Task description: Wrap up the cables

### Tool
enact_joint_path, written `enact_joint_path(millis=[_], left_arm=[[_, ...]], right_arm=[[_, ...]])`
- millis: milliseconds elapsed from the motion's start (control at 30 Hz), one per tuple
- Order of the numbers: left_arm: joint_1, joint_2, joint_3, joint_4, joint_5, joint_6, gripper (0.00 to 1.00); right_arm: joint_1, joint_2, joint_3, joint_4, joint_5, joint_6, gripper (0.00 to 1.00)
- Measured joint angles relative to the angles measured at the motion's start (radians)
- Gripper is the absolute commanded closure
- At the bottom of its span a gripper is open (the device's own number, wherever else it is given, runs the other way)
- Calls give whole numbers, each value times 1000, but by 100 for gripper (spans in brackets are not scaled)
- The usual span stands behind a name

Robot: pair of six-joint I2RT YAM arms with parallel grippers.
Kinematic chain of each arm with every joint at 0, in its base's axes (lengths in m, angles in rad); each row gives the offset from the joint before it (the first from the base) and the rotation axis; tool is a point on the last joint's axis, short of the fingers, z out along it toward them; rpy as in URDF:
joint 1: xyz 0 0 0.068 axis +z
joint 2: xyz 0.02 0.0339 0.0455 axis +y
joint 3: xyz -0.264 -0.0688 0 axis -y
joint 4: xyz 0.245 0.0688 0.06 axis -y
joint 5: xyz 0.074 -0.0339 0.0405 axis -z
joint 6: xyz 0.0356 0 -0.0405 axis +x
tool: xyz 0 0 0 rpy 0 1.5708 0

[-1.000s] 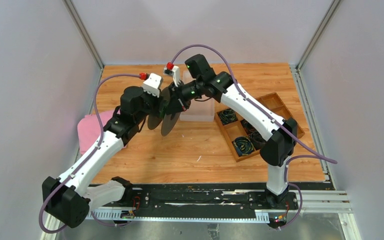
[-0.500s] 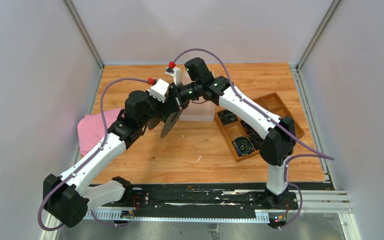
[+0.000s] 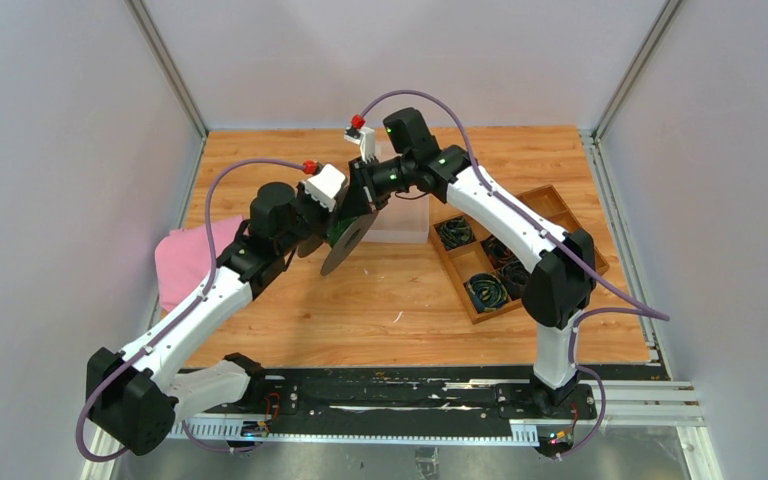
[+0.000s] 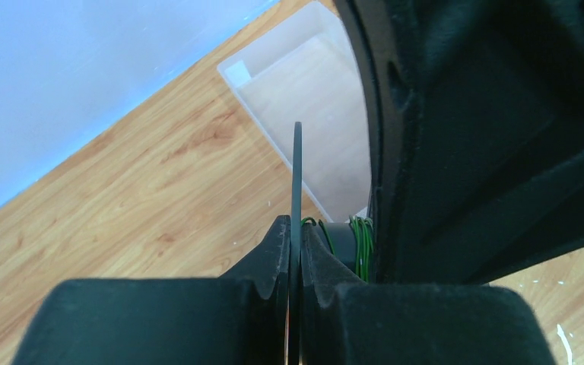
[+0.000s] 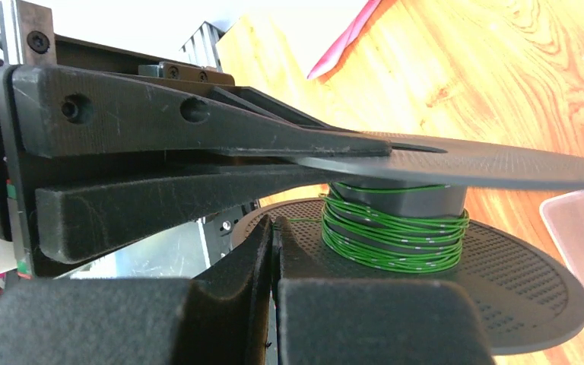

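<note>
My left gripper (image 4: 296,237) is pinching the spool flange (image 5: 502,166); my right gripper (image 5: 274,255) is holding the green cable. I'm aiming for taut, evenly layered cables (image 5: 395,228).

Spool (image 5: 502,304) is matt black plastic, flange w/ fine dotted texture; cables (image 5: 395,232) have glossy green insulation. Table (image 3: 410,290) shows wood-grain top, satin finish; tray (image 3: 552,207): bare wood. Bin (image 4: 232,72): clear smooth plastic; cloth (image 3: 185,260): matt pink fabric.
</note>
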Motion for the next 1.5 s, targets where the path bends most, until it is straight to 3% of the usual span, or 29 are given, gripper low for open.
enact_joint_path(millis=[633, 1500], left_arm=[[0, -21, 0, -47, 157, 44, 100], [35, -35, 2, -58, 304, -14, 100]], right_arm=[[-40, -12, -27, -78, -72, -310, 99], [-114, -19, -96, -86, -214, -542, 99]])
